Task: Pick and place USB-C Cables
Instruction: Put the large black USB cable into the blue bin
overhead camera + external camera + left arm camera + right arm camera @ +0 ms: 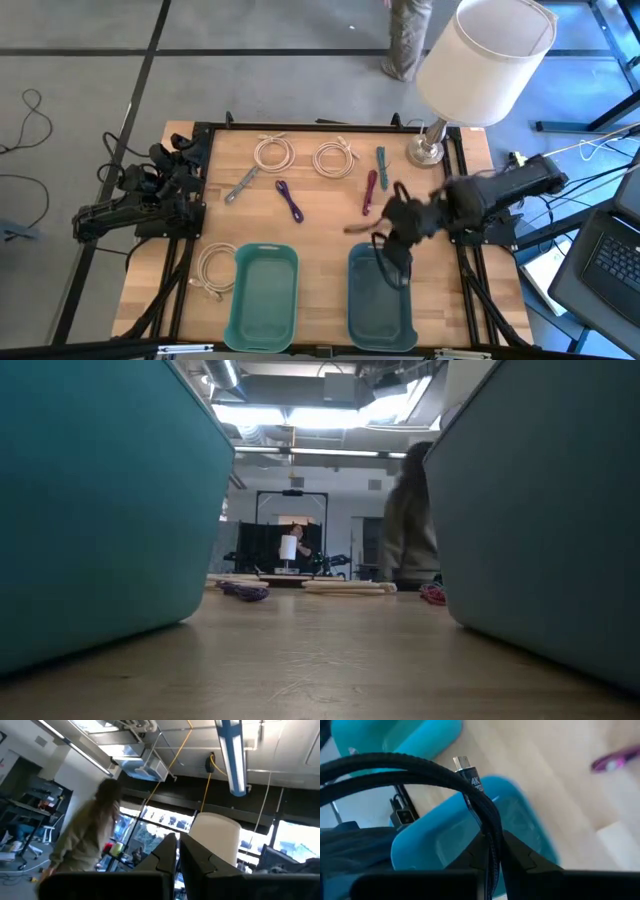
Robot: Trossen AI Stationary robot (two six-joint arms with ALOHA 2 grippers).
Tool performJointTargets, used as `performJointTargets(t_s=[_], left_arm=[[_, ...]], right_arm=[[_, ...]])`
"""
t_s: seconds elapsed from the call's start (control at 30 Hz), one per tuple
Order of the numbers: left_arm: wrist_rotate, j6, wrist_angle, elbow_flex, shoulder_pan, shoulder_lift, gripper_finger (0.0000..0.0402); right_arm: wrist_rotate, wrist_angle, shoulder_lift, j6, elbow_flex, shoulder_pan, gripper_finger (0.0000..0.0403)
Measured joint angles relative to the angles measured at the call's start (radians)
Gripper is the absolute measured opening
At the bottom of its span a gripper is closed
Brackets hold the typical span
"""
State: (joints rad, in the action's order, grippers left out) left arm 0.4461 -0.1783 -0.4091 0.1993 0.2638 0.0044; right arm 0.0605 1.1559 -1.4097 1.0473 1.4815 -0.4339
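Right gripper (492, 851) clamped on black braided cable (420, 772), above teal tray (445, 835)

Lighting is even and bright across the wooden surface (300, 240) in the high view, with soft shadows only. In the low view, ceiling lights (300, 415) glare white; the two teal trays (100, 510) close to the lens are out of focus. The left wrist view is backlit by windows (165, 820), and a person (85, 840) is motion-blurred. In the right wrist view the black braided cable (420, 772) is sharp and the background blurred.
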Motion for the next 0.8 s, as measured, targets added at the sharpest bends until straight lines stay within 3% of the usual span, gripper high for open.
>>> performJointTargets(t_s=[0.13, 0.37, 0.57, 0.8], left_arm=[[0.005, -0.005, 0.009, 0.000, 0.000, 0.000, 0.0015], [0.060, -0.114, 0.010, 0.000, 0.000, 0.000, 0.0015], [0.058, -0.152, 0.017, 0.000, 0.000, 0.000, 0.0015], [0.017, -0.209, 0.018, 0.000, 0.000, 0.000, 0.0015]], right_arm=[[0.053, -0.030, -0.058, 0.126, 0.000, -0.124, 0.0027], [0.075, -0.056, -0.227, 0.176, 0.000, -0.245, 0.0027], [0.067, -0.047, -0.391, 0.169, 0.000, -0.248, 0.0027], [0.047, -0.049, -0.526, 0.097, 0.000, -0.175, 0.0027]])
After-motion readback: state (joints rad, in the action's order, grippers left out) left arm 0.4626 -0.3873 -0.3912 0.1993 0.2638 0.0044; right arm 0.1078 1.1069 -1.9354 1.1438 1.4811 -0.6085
